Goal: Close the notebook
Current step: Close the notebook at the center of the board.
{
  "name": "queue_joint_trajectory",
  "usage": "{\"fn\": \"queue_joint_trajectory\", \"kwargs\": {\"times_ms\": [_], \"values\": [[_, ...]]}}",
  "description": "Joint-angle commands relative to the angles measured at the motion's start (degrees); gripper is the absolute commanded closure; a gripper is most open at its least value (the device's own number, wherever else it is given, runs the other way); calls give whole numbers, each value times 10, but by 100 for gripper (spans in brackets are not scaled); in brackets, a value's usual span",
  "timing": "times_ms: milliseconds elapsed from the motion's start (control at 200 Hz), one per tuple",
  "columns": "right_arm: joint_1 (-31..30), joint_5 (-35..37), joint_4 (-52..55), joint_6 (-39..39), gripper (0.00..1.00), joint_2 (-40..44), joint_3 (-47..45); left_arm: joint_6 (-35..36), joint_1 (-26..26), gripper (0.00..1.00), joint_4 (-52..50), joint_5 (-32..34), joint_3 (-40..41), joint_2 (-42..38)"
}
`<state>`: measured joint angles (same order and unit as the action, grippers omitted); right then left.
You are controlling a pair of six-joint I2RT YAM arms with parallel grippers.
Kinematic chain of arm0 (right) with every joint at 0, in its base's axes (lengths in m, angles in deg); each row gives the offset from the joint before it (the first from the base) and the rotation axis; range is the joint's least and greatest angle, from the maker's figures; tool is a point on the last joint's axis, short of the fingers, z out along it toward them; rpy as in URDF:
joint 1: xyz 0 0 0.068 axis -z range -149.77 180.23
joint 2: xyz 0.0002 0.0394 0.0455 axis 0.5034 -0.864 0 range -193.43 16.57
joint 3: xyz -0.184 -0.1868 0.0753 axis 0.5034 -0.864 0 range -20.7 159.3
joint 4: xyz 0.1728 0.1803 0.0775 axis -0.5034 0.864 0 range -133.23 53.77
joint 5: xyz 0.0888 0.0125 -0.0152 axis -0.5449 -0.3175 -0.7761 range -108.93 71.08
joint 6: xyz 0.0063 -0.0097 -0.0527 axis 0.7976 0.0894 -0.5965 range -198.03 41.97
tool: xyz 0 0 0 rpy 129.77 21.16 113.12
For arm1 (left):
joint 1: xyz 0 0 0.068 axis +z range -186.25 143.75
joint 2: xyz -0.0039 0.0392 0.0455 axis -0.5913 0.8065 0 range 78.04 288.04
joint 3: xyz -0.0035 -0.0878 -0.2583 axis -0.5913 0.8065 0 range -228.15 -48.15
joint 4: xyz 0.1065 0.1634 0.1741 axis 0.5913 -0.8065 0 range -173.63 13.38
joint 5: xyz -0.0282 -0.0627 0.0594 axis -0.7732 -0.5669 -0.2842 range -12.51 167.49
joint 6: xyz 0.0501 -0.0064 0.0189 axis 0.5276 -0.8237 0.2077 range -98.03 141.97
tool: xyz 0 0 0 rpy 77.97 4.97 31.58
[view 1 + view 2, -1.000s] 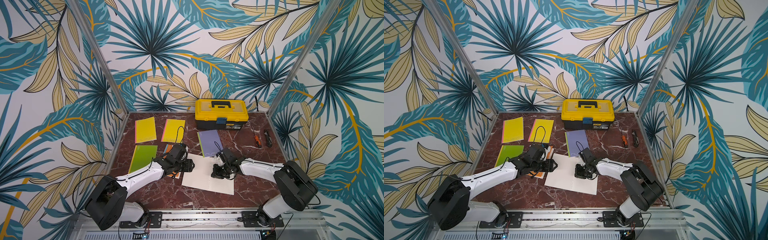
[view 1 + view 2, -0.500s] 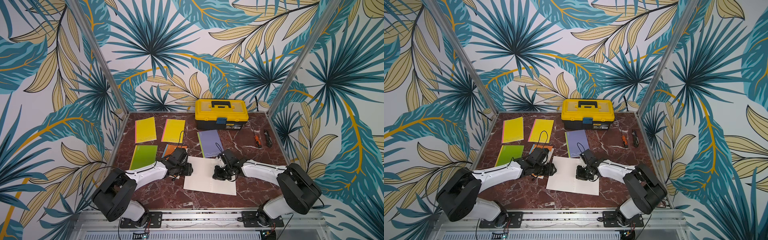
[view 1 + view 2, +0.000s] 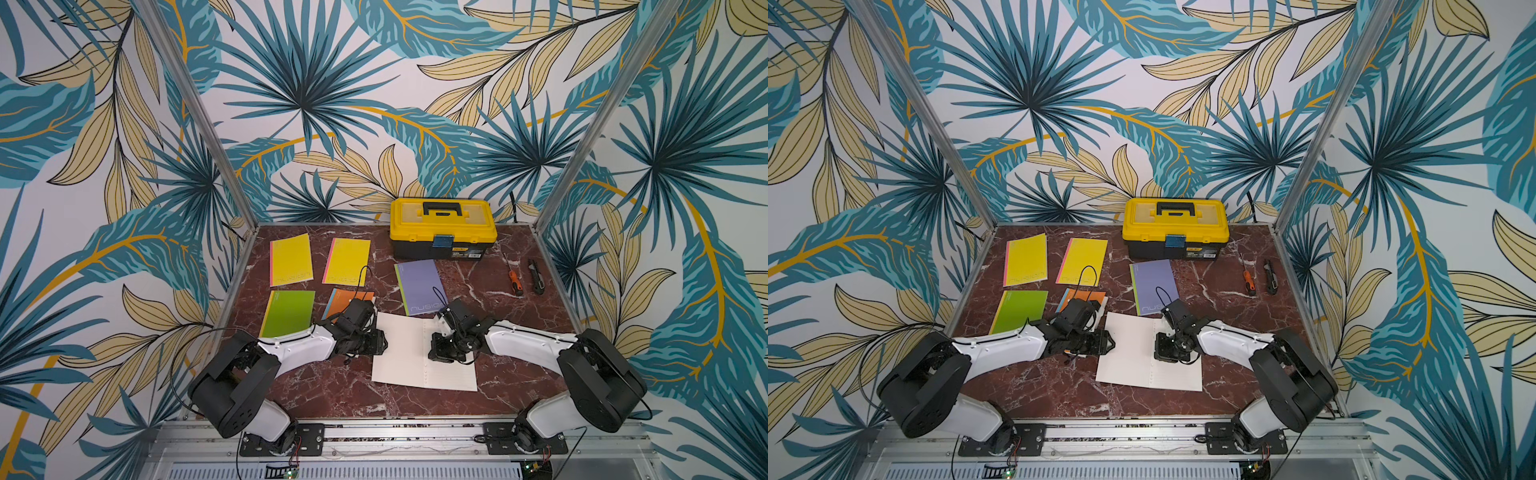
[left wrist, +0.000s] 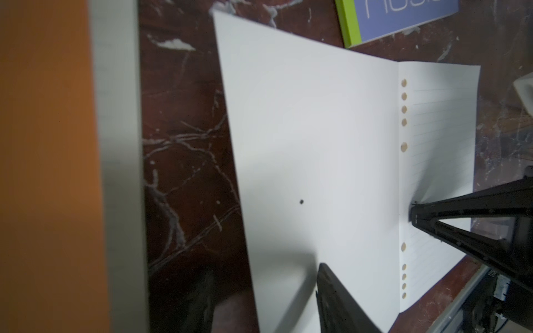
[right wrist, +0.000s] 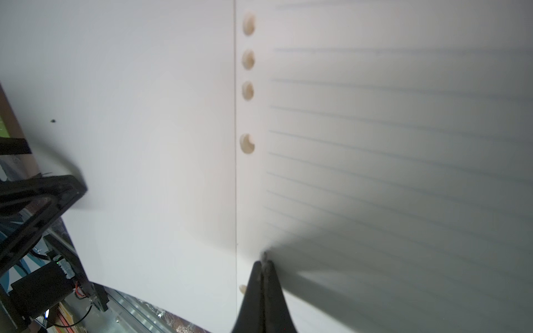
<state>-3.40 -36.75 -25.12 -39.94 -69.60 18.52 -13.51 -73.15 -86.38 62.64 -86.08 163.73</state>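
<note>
Notebook [image 3: 405,353] spread flat, spine near-far; left gripper [image 3: 383,341] parted at page edge; right gripper [image 3: 434,355] closed.

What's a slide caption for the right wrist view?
Shut right tool tipped against the open notebook beside its spine.

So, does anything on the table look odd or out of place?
Only the white notebook lies open, slightly askew beside the closed purple notebook. A small dark speck marks its blank page.

Under the right gripper [image 5: 264,261], the notebook [image 3: 399,353] shows matt white paper. The table [image 3: 332,390] beside it looks polished, veined marble.
</note>
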Motion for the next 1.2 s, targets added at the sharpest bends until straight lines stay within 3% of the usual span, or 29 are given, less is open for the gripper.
{"fn": "queue_joint_trajectory", "kwargs": {"times_ms": [0,150,335,496,751,991,1192], "values": [[3,49,97,-8,97,-19,-38,-5,2,44,47,-43,20,-2],[3,42,81,-5,97,-34,-34,-3,2,50,66,-73,27,-28],[3,47,87,-5,97,-29,-22,3,2,58,36,-63,23,-65],[3,39,87,-8,97,-37,-11,8,2,77,26,-63,16,-72],[3,39,86,-3,96,-22,-11,2,1,92,44,-81,9,-50],[10,78,142,-6,80,45,10,3,3,99,-3,-44,-11,-61],[79,107,207,-35,66,98,16,1,4,100,-29,-27,-26,-69]]}}
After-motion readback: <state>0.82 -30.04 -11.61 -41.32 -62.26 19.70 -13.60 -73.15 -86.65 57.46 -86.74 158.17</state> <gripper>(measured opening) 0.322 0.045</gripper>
